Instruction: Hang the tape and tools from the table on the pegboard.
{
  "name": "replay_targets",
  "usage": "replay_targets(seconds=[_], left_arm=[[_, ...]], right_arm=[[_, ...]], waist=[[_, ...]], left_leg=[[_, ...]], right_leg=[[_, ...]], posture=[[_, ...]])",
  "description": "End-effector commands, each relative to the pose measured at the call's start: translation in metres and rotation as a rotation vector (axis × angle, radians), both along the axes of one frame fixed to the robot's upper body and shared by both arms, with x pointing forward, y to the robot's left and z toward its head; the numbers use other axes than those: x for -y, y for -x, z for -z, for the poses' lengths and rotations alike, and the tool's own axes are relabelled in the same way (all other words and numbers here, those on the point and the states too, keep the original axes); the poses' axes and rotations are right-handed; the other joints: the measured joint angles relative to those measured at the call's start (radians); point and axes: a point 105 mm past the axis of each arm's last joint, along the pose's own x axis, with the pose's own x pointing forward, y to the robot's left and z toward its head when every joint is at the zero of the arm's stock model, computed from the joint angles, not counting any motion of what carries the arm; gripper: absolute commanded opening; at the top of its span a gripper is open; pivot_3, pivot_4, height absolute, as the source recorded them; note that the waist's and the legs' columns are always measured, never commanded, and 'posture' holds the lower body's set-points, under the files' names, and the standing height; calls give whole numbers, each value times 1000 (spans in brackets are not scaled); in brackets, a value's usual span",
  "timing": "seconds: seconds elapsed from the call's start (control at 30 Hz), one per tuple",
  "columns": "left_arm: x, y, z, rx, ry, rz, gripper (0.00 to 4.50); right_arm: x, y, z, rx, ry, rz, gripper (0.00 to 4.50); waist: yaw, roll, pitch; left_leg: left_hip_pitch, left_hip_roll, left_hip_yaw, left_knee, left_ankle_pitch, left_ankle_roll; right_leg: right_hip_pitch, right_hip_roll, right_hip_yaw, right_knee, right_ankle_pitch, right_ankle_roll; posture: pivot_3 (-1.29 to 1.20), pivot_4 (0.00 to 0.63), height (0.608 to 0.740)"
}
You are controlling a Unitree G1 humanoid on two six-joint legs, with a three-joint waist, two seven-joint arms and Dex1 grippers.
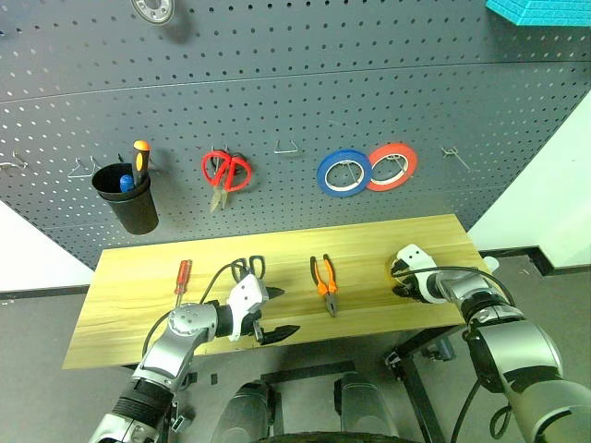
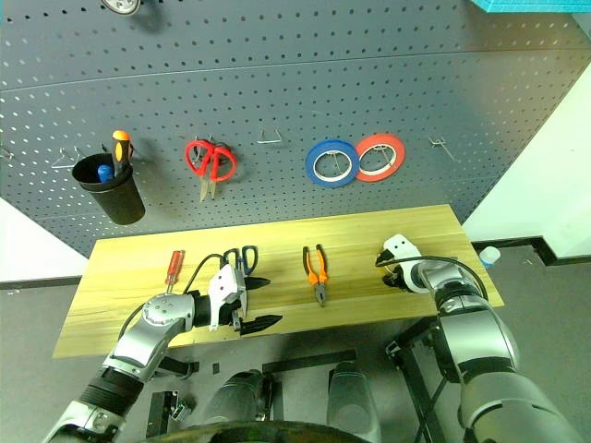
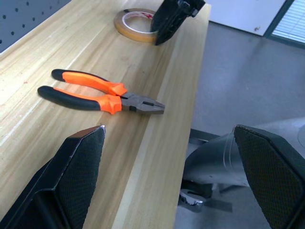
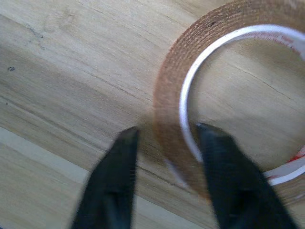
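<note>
Four loose things lie on the table (image 1: 120, 286): one small red-handled screwdriver (image 1: 182, 281) toward its left end, one pair of dark-handled scissors (image 1: 249, 268) just right of it, one pair of orange-and-black pliers (image 1: 325, 284) about midway along, and one tape ring (image 3: 135, 25) at the right end.

On the pegboard (image 1: 305, 101) hang one pair of red-handled scissors (image 1: 224, 173), one blue roll (image 1: 343, 173) and one red-orange roll (image 1: 391, 166), the two rolls overlapping. One black cup (image 1: 126, 197) hangs at the left with an orange-handled screwdriver (image 1: 139, 159) standing in it. Several bare metal hooks (image 1: 289, 146) stick out between them.

The tape is a thin, yellowish, slightly see-through ring with a white inner core, lying flat on the wood.

The right gripper (image 4: 167, 143) points down onto it, one black finger inside the ring and one outside, the band between them; whether the fingers press on the band cannot be told.

The left gripper (image 1: 273, 314) hangs at the front edge beside the dark scissors, its fingers spread wide with nothing between them.
</note>
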Motion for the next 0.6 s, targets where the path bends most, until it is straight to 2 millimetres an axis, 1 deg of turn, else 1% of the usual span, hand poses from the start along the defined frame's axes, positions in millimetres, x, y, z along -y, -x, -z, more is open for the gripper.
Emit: replay_targets(seconds=[0.03, 0.07, 0.2, 0.33, 0.37, 0.4, 0.47, 0.53, 0.57, 0.6], left_arm=[[-2, -7, -11, 40, 27, -21, 4500], [-2, -8, -11, 42, 29, -24, 4500], [-4, -12, -14, 62, 50, -53, 4500], [-5, -15, -20, 87, 83, -89, 4500], [-6, -18, -22, 109, 95, -109, 4500], [-6, -22, -27, 135, 113, -134, 4500], [-5, -28, -34, 183, 138, -161, 4500], [-2, -31, -37, 203, 155, -161, 4500], [-1, -32, -38, 208, 162, -158, 4500], [4, -35, -42, 231, 183, -147, 4500]], right_arm=[[-5, -2, 0, 1, -18, 8, 597], [-5, -3, -1, 9, -21, 10, 480], [1, -14, -12, 103, -18, 43, 480], [8, -22, -24, 235, 72, -25, 480], [12, -24, -31, 309, 119, -52, 480], [15, -25, -44, 418, 171, -84, 480], [17, -15, -70, 605, 255, -128, 480], [15, -1, -87, 711, 319, -156, 480], [14, 4, -92, 743, 343, -165, 480], [17, 13, -104, 814, 406, -181, 480]], waist=[[0, 0, 0], [0, 0, 0], [-2, 0, 0], [-1, 0, 0], [-1, 1, 0], [3, 1, 0], [22, 3, -1], [26, 4, -2], [25, 5, -3], [24, 6, -3]], left_leg=[[0, 0, 0, 0, 0, 0], [0, 0, 0, 0, 0, 0], [0, 0, 0, 0, 0, 0], [-1, 0, 0, 0, 0, 0], [-1, 0, 1, 0, 0, 0], [-1, 0, 1, 0, 0, 0], [-4, -1, 0, 0, 0, 0], [-9, -1, 0, -1, 0, 0], [-11, -1, 1, 0, 0, 0], [-13, -1, 1, 1, 0, 0]], right_leg=[[0, 0, 0, 0, 0, 0], [0, 0, 0, 0, 0, 0], [0, 0, 0, 0, 0, 1], [0, 0, 0, -1, 1, 3], [-1, 0, 0, -1, 2, 3], [-1, 0, 0, -1, 2, 3], [-3, -1, 0, -1, 2, 3], [-8, -1, 0, -1, 2, 3], [-10, -1, 0, -1, 3, 2], [-12, -1, 0, -1, 3, 1]], posture=[[-33, 118, 740], [-38, 114, 740], [-44, 102, 740], [-56, 84, 740], [-66, 78, 740], [-73, 74, 740], [-89, 67, 740], [-104, 61, 740], [-116, 57, 740], [-139, 52, 740]])
